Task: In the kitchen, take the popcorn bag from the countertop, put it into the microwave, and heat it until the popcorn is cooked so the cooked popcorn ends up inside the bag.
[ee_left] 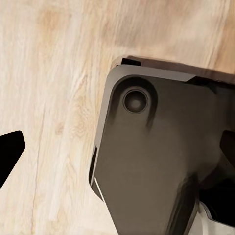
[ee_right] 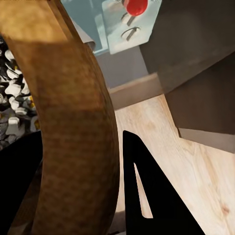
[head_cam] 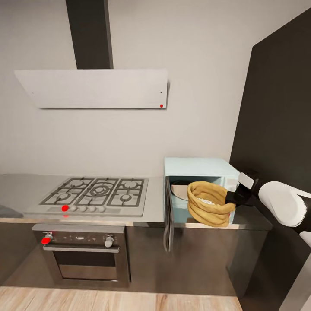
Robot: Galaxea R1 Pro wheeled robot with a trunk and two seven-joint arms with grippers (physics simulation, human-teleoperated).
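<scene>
Head camera faces the microwave (head_cam: 196,168) frontally; right wrist sees it close; left wrist overlooks floor (ee_left: 49,98).

You're in a home kitchen: there's a gas hob (head_cam: 96,193) set into a grey countertop (head_cam: 21,185), a built-in oven (head_cam: 82,255) underneath, an angled white hood (head_cam: 93,88) on the wall, a pale-blue microwave (head_cam: 201,166), and a wood plank floor (head_cam: 108,301).

No readable text that I can make out, oven (head_cam: 80,253) panel carries a faint blurred mark, microwave (head_cam: 201,169) and hood (head_cam: 93,88) plain, unlabelled
</scene>
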